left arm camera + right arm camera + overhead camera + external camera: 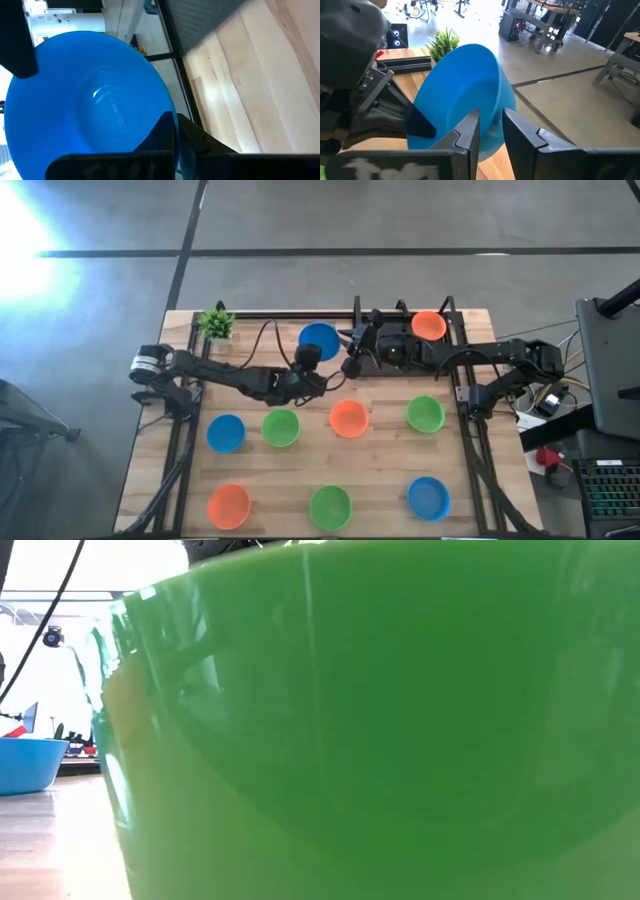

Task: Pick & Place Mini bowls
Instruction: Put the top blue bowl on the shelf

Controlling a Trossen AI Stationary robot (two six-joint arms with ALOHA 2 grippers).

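Across the wooden tabletop [390, 450], both dark arms reach toward the middle of the far edge and meet at one blue bowl [319, 339]. Left arm comes in from the left side, right arm from the right.

Blue bowl is held up off the wood, tilted on edge, near the small potted plant [216, 323] at the far left corner. Left claw [308, 356] is clenched on its rim: in the left wrist view one finger [165, 131] lies across the inside of the bowl [90, 100]. Right claw [350, 366] is at the same bowl from the other side; in the right wrist view its fingers [470, 131] straddle the rim of the bowl [465, 95], one inside and one outside. They just sit around it, not pinching it.

Other bowls, all flat on the tabletop except the far orange one, which sits on the black rack, and all apart from each other:
- far edge, right of centre: orange bowl [429, 325], behind the right arm
- middle row, left to right: second blue bowl [226, 433], green bowl [281, 427], second orange bowl [348, 418], second green bowl [425, 414]
- near row, left to right: third orange bowl [229, 505], third green bowl [330, 507], third blue bowl [428, 497]

Low view is almost filled by the wall of a green bowl [380, 730] right at the lens, with a blue one [28, 762] off to the left.
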